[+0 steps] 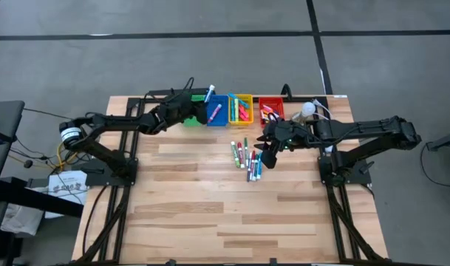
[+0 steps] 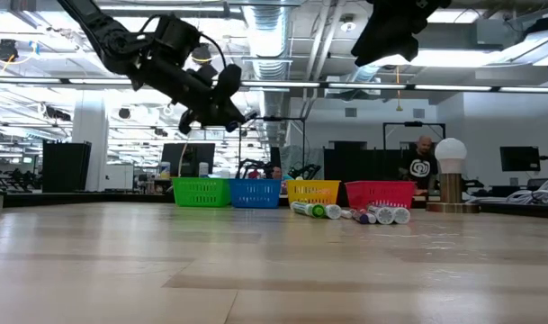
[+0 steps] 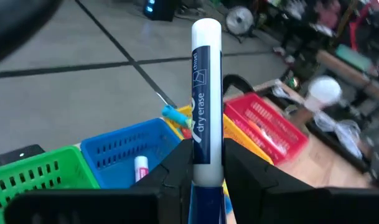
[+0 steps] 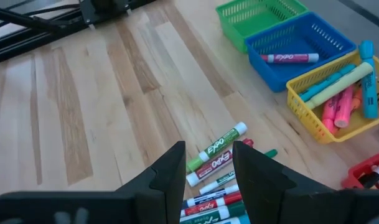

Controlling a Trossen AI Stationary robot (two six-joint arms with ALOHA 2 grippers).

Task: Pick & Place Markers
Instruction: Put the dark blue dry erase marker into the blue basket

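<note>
Left gripper (image 3: 206, 177) jaws clamp blue marker (image 3: 206, 99) above blue bin (image 1: 216, 111); right gripper (image 4: 206, 163) jaws part-open, empty, over marker pile (image 1: 247, 157).

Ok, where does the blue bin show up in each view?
High view: blue bin at the table's far edge, second from the left in the row.
Low view: second from the left.
Left wrist view: next to the green one.
Right wrist view: holding one marker, bin wall.
Shared landmark: green bin beside it.
</note>
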